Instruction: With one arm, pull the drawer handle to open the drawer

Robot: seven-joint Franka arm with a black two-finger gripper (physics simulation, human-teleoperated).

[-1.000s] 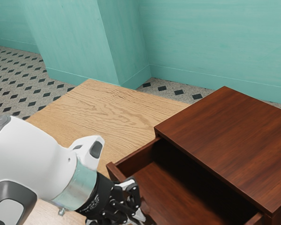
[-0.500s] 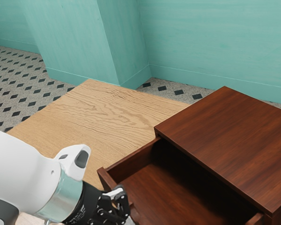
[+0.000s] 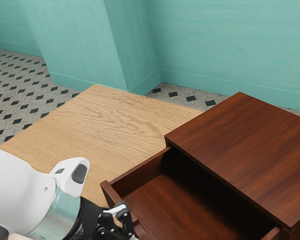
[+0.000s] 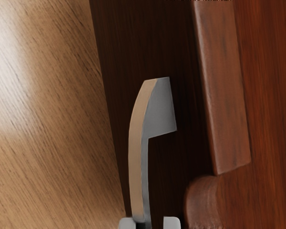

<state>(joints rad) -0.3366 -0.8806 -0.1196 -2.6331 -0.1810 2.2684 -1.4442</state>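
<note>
Walls (image 3: 230, 40): teal, with a pale skirting, meeting in corners behind everything else.
Floor (image 3: 20, 95): speckled tile with black diamonds, along the exterior view's left and behind the cabinet.
Desk (image 3: 115, 125): broad light-grained wood, carrying the cabinet at the exterior view's right; seen again in the wrist view (image 4: 38, 119) beside the drawer's front.
Cabinet (image 3: 245, 145): dark reddish wood, flat top, standing square on the desk.
Drawer (image 3: 190, 205): pulled well out of the cabinet toward the arm, dark wooden inside showing – front corner just beside the end effector.
Arm (image 3: 20, 200): white, with a silver ring and a black wrist, coming in at the exterior view's lower left.
End effector (image 3: 121, 220): black, low at the picture's edge, right against the outer face of the drawer front; grip – spread or pressed together – cannot tell.
Handle (image 4: 221, 90): curved grey metal bar running along the drawer front (image 4: 128, 57), held off it on a square-cut foot (image 4: 205, 205); close under the hand in the wrist view.
</note>
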